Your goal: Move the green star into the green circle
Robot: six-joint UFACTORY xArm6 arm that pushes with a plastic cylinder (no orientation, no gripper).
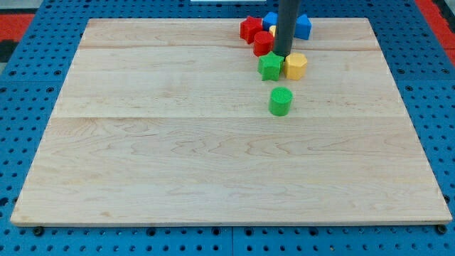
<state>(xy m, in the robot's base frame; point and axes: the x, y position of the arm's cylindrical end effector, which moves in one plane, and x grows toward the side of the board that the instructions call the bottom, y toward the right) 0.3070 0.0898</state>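
The green star [269, 66] lies near the view's top, right of centre. The green circle [281, 101], a short cylinder, stands just below it with a small gap between them. My tip [282, 55] is at the star's upper right edge, touching or nearly touching it. The dark rod rises straight up out of the view.
A yellow hexagon block [296, 65] sits against the star's right side. Two red blocks [250, 28] [263, 43], two blue blocks [303, 26] [270, 19] and a partly hidden yellow block [273, 30] cluster around the rod at the wooden board's [142, 142] top edge.
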